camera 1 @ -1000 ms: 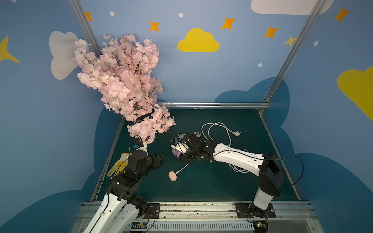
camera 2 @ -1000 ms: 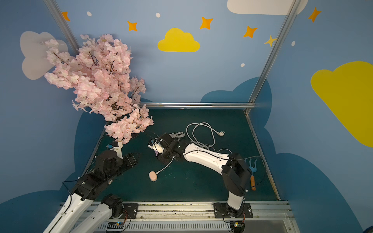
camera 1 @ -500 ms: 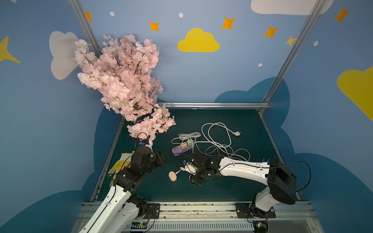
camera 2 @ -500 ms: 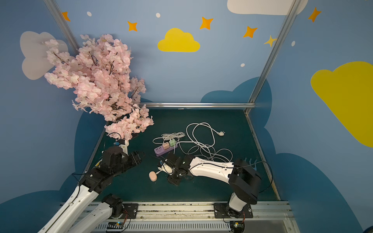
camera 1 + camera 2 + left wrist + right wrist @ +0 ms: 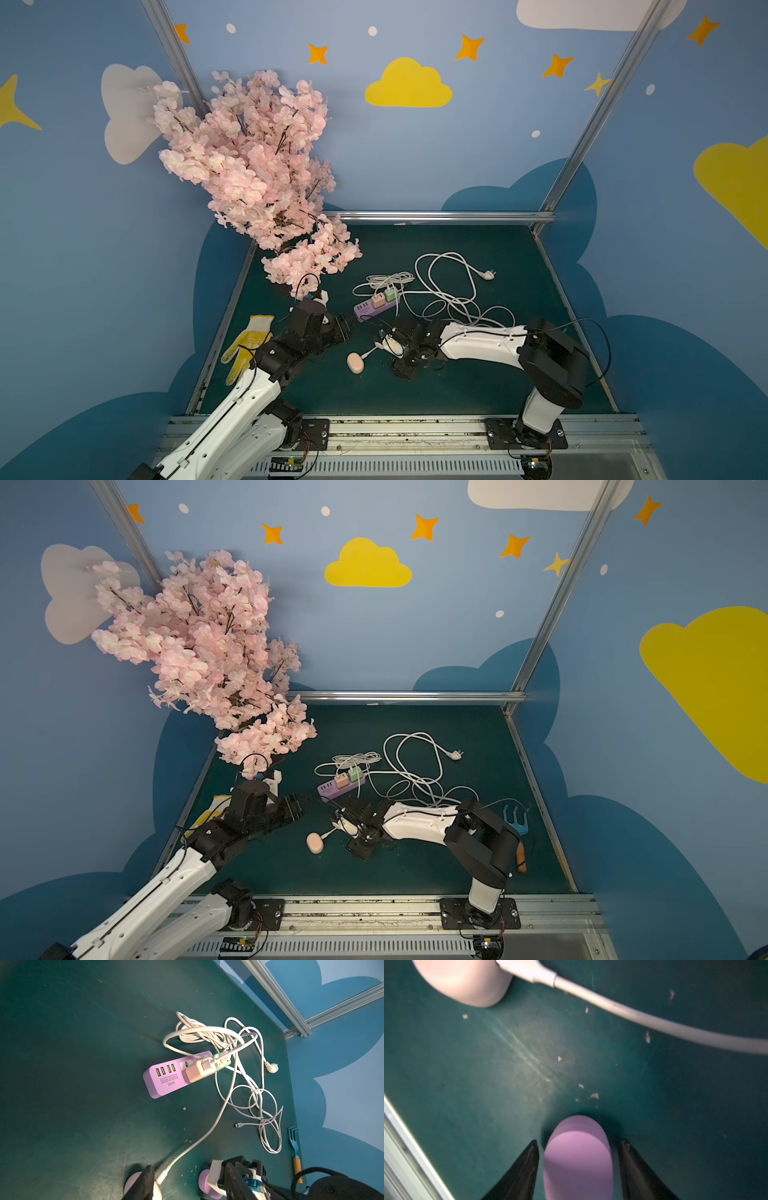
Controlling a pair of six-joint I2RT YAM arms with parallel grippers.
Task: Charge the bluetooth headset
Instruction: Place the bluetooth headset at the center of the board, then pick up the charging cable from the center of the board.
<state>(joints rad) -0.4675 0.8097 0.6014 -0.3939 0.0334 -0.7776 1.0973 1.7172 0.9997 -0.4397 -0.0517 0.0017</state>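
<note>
We show the right gripper (image 5: 578,1142), jaws parted around but clear of the purple headset case (image 5: 578,1165) near the power strip (image 5: 365,308), beside the pink case (image 5: 355,363) with its cable (image 5: 633,1016) plugged in; the left gripper (image 5: 349,325) gapes empty.

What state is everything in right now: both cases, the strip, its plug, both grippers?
Pink case: white cable plugged in.
Purple case: lying between the right jaws, gaps both sides.
Power strip: two adapters plugged in.
Strip's wall plug: loose, unplugged.
Left gripper: open, empty.
Right gripper: open, astride the purple case.
</note>
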